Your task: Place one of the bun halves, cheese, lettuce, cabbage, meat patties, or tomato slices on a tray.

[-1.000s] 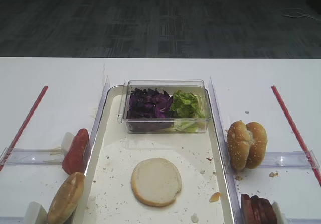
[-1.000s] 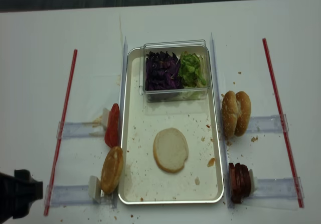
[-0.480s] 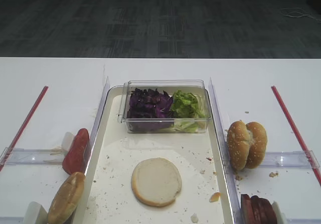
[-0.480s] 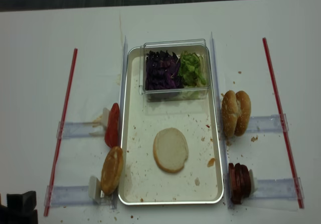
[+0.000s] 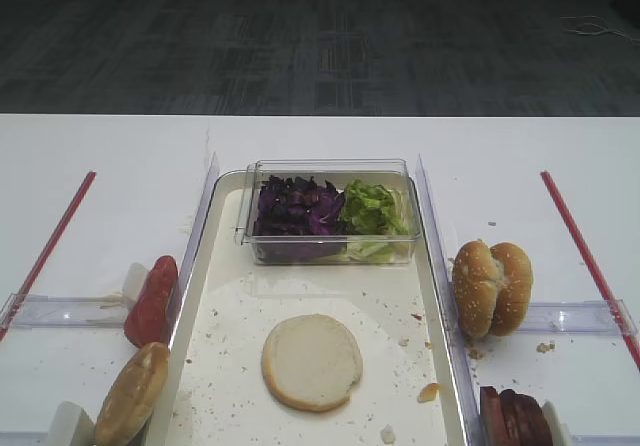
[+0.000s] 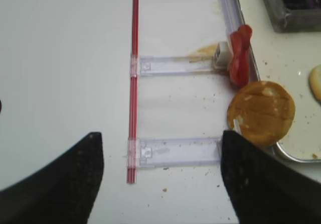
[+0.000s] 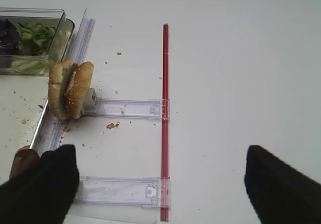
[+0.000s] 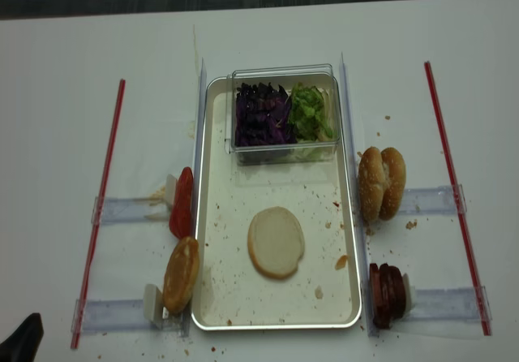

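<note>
A plain bun half (image 5: 312, 361) lies cut face up on the cream tray (image 8: 217, 175). At the tray's far end a clear box holds purple cabbage (image 5: 298, 208) and green lettuce (image 5: 372, 211). Tomato slices (image 8: 183, 202) stand on edge left of the tray, meat patties (image 8: 386, 295) right of it. No cheese shows. My left gripper (image 6: 160, 179) is open over the bare table left of the tray, holding nothing. Right of the tray, my right gripper (image 7: 160, 184) is open and empty.
A brown-domed bun half (image 6: 261, 112) leans on the tray's left rim. A sesame bun pair (image 7: 70, 89) stands right of the tray. Clear plastic rails (image 6: 178, 151) and red strips (image 7: 165, 118) lie on the white table. Crumbs dot the tray.
In the realsense view my left gripper has drawn back toward the bottom-left corner, leaving only a tip in view. The food has not moved.
</note>
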You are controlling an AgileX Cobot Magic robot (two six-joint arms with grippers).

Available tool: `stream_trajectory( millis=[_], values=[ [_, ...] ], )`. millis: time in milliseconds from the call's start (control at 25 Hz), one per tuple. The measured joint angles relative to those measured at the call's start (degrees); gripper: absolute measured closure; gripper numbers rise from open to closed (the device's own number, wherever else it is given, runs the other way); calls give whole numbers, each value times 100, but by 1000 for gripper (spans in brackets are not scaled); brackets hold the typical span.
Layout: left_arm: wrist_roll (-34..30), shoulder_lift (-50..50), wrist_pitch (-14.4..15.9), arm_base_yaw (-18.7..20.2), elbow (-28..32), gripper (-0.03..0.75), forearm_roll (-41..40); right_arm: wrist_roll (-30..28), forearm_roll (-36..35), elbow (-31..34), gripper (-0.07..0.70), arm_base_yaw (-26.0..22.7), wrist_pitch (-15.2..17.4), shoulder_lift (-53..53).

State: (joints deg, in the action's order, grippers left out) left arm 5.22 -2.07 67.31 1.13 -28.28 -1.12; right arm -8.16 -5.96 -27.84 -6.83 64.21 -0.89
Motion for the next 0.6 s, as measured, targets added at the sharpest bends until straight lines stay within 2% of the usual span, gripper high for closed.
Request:
stream_trajectory(
  millis=[120,600],
  values=[
    [-28,275,37,0,4,225,9,0,0,0,-62,0,0,0],
    [-129,308,37,0,4,225,112,0,9,0,-62,0,0,0]
  ],
)
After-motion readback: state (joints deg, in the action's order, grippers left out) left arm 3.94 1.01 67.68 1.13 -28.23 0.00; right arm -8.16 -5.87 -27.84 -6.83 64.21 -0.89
